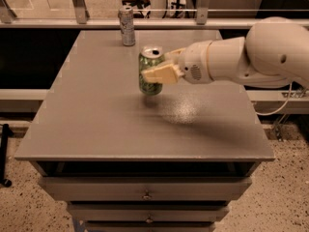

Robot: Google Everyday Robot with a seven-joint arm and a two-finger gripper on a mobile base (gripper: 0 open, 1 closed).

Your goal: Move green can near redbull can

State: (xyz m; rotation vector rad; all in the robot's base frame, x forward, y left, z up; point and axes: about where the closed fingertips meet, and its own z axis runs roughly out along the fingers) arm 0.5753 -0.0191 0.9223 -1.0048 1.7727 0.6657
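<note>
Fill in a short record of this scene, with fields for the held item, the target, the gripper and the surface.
held item: green patterned drink can, upright
target: slim silver-grey drink can, upright near the far edge, standing apart
gripper: gripper, shut on the green patterned drink can, over the table's middle
surface: grey tabletop

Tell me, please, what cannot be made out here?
- Camera view: the middle of the green can, covered by the gripper shut on it over the table.
- The far side of the jaws, behind that can.
- Markings on the redbull can at the back edge: too small to read.
- The arm, cut off at the right edge.
</note>
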